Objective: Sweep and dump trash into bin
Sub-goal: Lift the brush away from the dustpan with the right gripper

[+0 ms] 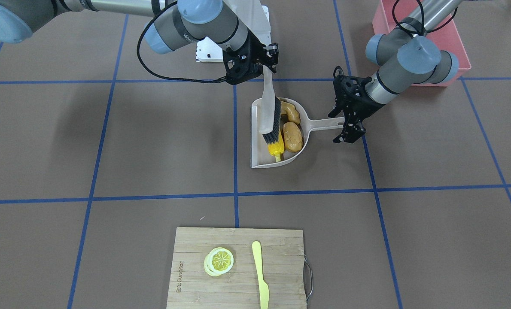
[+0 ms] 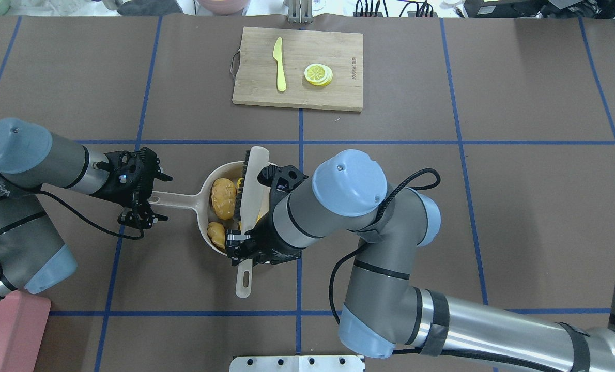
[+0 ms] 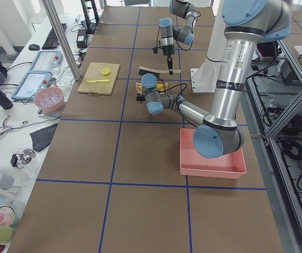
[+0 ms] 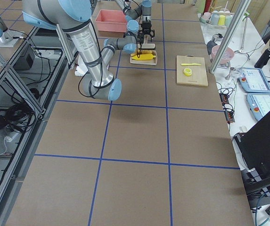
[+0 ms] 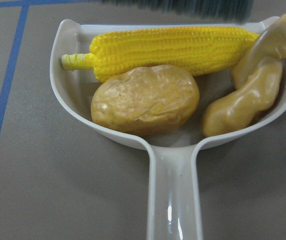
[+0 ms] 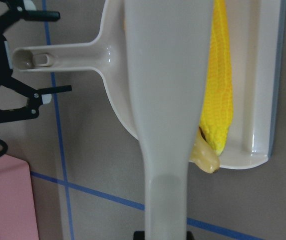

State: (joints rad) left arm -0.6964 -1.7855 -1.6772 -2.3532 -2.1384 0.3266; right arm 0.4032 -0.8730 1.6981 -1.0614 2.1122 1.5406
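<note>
The beige dustpan [image 1: 260,161] lies on the table and holds the yellow corn cob [image 1: 276,149], the potato [image 1: 293,136] and the ginger root [image 1: 290,112]. The left wrist view shows all three inside it: corn [image 5: 182,47], potato [image 5: 145,99], ginger [image 5: 255,90]. My right gripper [image 1: 267,71] is shut on the handle of a brush [image 1: 269,111], whose dark bristles rest over the corn. My left gripper [image 1: 337,127] is open, its fingers on either side of the dustpan handle's end. The pink bin [image 1: 457,47] stands behind my left arm.
A wooden cutting board [image 1: 238,274] with a lemon slice [image 1: 219,261] and a yellow knife [image 1: 260,274] lies across the table from the robot. A white base plate [image 1: 208,51] sits by the right arm. Blue tape lines cross the brown table.
</note>
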